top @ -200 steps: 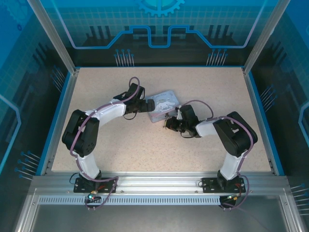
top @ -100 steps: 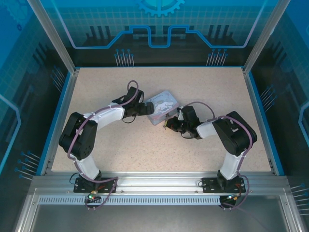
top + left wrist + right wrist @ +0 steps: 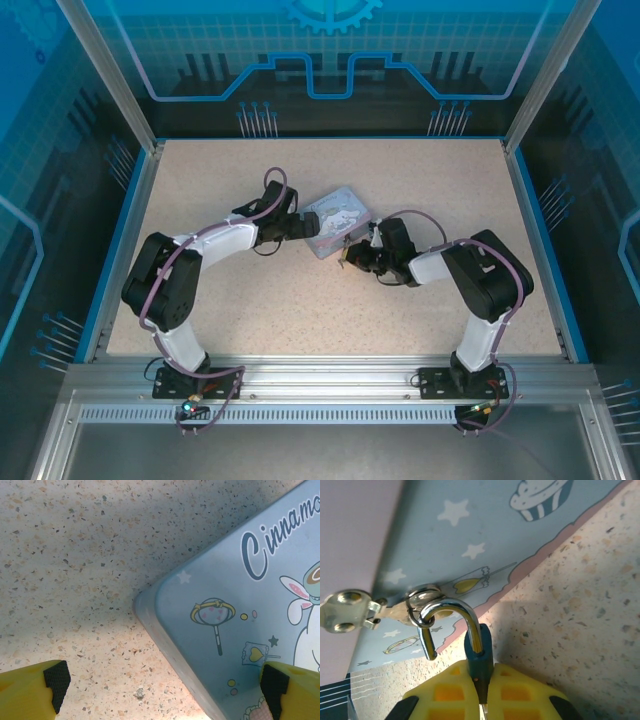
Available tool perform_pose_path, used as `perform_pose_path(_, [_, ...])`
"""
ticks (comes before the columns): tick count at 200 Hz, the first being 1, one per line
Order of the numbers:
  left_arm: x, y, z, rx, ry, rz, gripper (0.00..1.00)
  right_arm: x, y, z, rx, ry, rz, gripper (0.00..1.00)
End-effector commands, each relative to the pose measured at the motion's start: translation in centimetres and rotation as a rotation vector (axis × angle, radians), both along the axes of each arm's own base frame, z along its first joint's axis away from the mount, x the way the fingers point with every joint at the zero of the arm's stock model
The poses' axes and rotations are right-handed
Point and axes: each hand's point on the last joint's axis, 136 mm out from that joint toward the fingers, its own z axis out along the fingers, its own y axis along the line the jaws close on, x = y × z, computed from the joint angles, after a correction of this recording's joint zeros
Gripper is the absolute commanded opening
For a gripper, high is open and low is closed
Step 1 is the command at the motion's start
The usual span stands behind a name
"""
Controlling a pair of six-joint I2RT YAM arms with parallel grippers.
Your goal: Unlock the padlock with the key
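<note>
Right hand (image 3: 481, 682) clamped on padlock (image 3: 477, 647) body, shackle (image 3: 451, 606) hooked through tin (image 3: 470, 525) hasp ring (image 3: 417, 600) just ahead of its fingertips. Left hand (image 3: 162, 687) wide, straddling tin corner, not gripping: pulling could drag tin or snag shackle.

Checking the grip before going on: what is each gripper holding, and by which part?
Right gripper pinches the padlock by its dark body. Left gripper holds nothing, open over the tin corner.

Both arms reach in from the near edge of the surface (image 3: 300, 310), elbows bowed outward, wrists converging near its middle. The left tool (image 3: 165, 682) gapes wide, seemingly held low. The right tool (image 3: 482, 682) is clamped tight on the padlock (image 3: 478, 650).
</note>
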Motion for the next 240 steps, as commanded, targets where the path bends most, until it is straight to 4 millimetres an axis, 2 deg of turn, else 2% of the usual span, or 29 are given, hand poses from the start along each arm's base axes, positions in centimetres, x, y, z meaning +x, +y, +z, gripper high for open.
perform_pose_path(1, [-1.7,0.5,-1.1,0.035,0.054,-0.012,0.99,1.2,-0.6,1.3,0.019,-0.014,-0.038,0.0])
perform_pose_path(92, [-2.1,0.2,-1.2,0.031,0.049,-0.023,0.99,2.4,0.1,3.1,0.077,-0.028,-0.072,0.0])
perform_pose_path(167, [-2.3,0.3,-1.6,0.031,0.053,-0.026,0.99,3.4,-1.3,3.5,0.092,-0.023,-0.171,0.0])
perform_pose_path(240, [-2.5,0.5,-1.8,0.041,0.056,-0.029,0.99,4.9,-1.1,4.2,0.109,-0.031,-0.183,0.0])
